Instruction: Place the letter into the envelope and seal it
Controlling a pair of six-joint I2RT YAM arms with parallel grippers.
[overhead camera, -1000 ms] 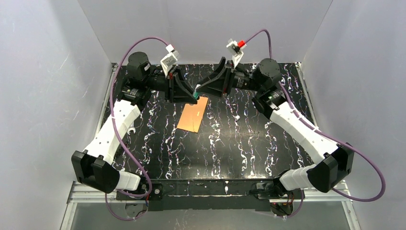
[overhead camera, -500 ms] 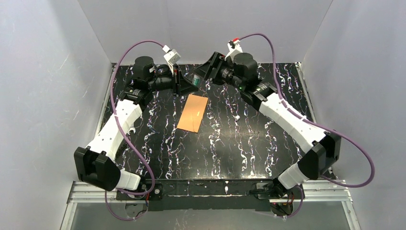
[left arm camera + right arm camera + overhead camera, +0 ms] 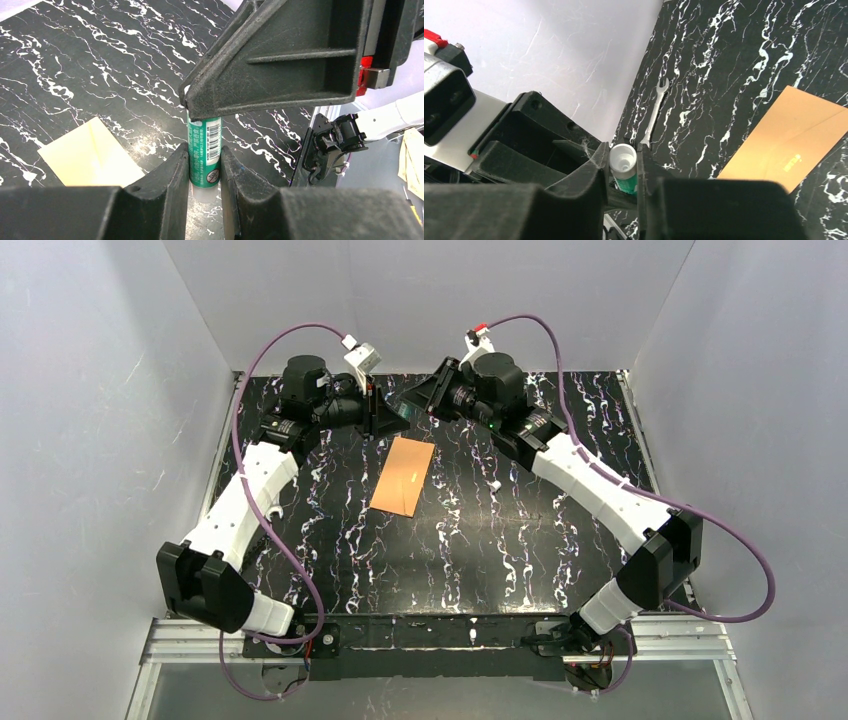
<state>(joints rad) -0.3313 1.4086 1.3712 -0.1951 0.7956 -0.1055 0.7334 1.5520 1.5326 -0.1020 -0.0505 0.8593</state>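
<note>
The orange-brown envelope (image 3: 403, 475) lies flat on the black marbled table, its flap closed; it also shows as envelope (image 3: 90, 160) and envelope (image 3: 794, 135). The letter is hidden. Beyond the envelope's far end, both grippers meet on a green glue stick (image 3: 404, 410) held above the table. My left gripper (image 3: 388, 418) is shut on the green body of the glue stick (image 3: 205, 145). My right gripper (image 3: 422, 405) is shut on the stick's white end (image 3: 623, 159), and its black fingers (image 3: 280, 55) fill the left wrist view.
A small silver wrench (image 3: 655, 109) lies near the table's left edge by the white wall. A tiny white scrap (image 3: 493, 485) sits right of the envelope. White walls (image 3: 100, 390) close in the table on three sides.
The left gripper moved with the glue stick from over the envelope's far end toward the back wall. The right gripper shut on the stick's white end; its arm swung left.
</note>
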